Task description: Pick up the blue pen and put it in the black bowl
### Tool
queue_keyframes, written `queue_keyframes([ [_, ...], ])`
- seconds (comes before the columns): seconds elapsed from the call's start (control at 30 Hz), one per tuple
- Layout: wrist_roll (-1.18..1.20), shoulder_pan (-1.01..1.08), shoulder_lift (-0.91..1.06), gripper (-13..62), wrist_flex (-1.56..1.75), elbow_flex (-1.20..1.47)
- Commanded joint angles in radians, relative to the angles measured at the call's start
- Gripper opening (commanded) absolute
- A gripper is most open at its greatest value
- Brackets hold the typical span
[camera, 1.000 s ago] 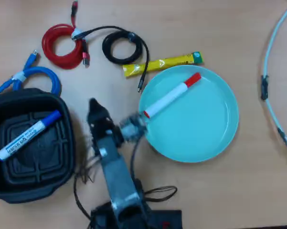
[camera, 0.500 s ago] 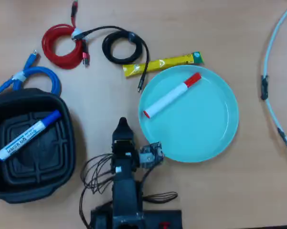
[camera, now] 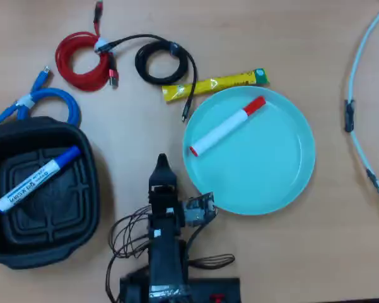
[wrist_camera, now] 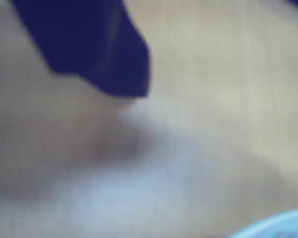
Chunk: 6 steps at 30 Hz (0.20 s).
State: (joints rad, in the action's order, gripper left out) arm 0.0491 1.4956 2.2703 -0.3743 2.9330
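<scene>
The blue pen point(camera: 38, 178), a white marker with a blue cap, lies diagonally inside the black bowl point(camera: 90, 205) at the left of the overhead view. My gripper point(camera: 161, 161) hovers over bare table between the bowl and the plate, clear of both and holding nothing. From above it shows as a single dark point, so its jaws cannot be told apart. The wrist view is blurred: one dark finger point(wrist_camera: 104, 54) at the top left over pale table. Pen and bowl are out of that view.
A turquoise plate point(camera: 271, 170) holding a red-capped marker point(camera: 227, 126) sits right of the arm; its edge point(wrist_camera: 282, 225) shows in the wrist view. Behind lie a yellow sachet point(camera: 217, 83) and coiled black point(camera: 163, 62), red point(camera: 82, 63) and blue point(camera: 50, 101) cables. A white cable point(camera: 359, 95) runs along the right.
The arm has swung right, away from the bowl, and straightened over its base. The pen stays in the bowl. Little has moved in the last half second.
</scene>
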Motion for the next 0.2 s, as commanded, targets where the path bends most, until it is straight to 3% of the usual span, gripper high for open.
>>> queue_keyframes([
  [0.0,0.0,0.0,0.103,57.5,0.023,0.038],
  [0.17,-0.002,0.0,0.103,57.5,0.052,0.052],
])
